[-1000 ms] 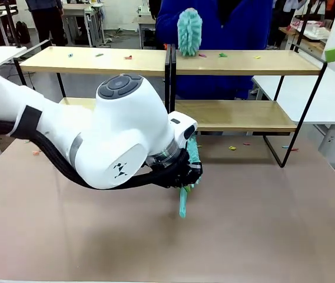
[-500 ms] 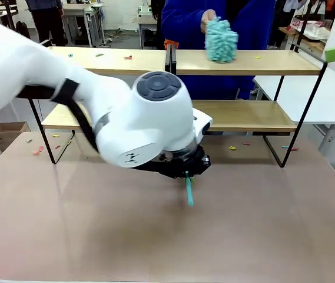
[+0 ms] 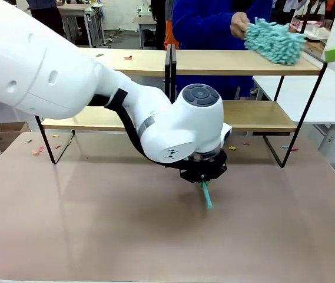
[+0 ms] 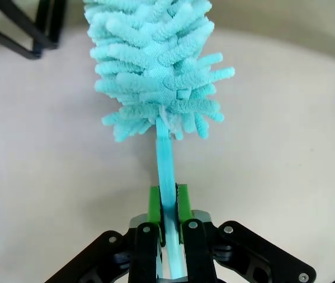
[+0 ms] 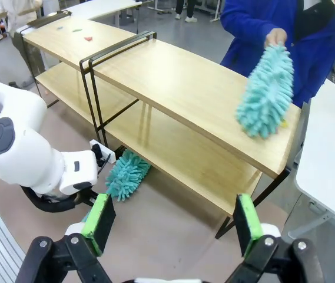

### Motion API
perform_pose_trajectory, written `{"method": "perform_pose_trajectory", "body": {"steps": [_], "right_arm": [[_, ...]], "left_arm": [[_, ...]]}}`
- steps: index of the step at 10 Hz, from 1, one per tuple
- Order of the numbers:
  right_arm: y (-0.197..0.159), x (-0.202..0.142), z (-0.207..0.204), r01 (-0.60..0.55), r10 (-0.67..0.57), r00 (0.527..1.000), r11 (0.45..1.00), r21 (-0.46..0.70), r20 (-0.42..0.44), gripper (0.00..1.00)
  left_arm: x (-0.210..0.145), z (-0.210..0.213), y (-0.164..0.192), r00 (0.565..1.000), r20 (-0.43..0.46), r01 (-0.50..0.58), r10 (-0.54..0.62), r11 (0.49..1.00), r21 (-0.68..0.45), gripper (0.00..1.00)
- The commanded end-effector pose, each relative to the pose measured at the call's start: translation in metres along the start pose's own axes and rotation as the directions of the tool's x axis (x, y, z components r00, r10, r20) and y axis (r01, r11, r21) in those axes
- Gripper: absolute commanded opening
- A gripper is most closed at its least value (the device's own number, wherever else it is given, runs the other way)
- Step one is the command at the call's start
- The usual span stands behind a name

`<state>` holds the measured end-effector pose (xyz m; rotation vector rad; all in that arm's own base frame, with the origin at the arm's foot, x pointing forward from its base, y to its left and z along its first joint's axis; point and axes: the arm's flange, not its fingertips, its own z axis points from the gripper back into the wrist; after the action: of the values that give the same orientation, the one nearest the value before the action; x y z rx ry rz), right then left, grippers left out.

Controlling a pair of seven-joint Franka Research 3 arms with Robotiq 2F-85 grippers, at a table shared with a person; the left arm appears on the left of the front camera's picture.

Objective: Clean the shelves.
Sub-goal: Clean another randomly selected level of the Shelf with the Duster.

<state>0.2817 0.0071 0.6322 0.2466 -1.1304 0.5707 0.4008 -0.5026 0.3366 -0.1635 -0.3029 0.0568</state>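
Shelves (image 3: 244, 62) beyond low left gripper (image 4: 167, 200), tight on handle of teal duster (image 4: 155, 65).

Two fluffy dusters going here: one teal duster (image 4: 155, 65) low by the counter (image 3: 67, 224), and a second duster (image 3: 273, 40) up top. Two sets of shelves (image 3: 238, 62), two boards each. A few people. Tiny coloured scraps (image 3: 128, 58) too, way too small to count.

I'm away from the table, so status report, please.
Left gripper shut on duster handle, head low by shelves. Right gripper open, aloft. Person's duster on top boards' right end; scraps toward their left.
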Motion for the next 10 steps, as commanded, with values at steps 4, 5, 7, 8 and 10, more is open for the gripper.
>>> {"method": "perform_pose_trajectory", "body": {"steps": [4,5,7,8,10], "right_arm": [[0.000,0.000,-0.001,-0.001,0.001,1.000,1.000,-0.001,0.002,1.00],[0.000,0.000,-0.001,-0.001,0.001,1.000,1.000,-0.001,0.002,1.00],[0.000,0.000,-0.001,-0.001,0.001,1.000,1.000,-0.001,0.002,1.00],[0.000,0.000,-0.001,-0.001,0.001,1.000,1.000,-0.001,0.002,1.00],[0.000,0.000,-0.001,-0.001,0.001,1.000,1.000,-0.001,0.002,1.00]], "left_arm": [[0.008,0.001,-0.015,0.997,0.054,0.058,-0.050,0.987,-0.150,0.12],[0.014,-0.001,-0.018,0.994,0.073,0.093,-0.081,0.980,-0.176,0.12],[0.024,-0.013,-0.030,0.984,0.060,0.173,-0.165,0.969,-0.176,0.12],[0.026,-0.018,-0.036,0.975,0.042,0.221,-0.217,0.957,-0.186,0.12],[0.026,-0.014,-0.039,0.961,0.046,0.276,-0.274,0.923,-0.268,0.12]]}}
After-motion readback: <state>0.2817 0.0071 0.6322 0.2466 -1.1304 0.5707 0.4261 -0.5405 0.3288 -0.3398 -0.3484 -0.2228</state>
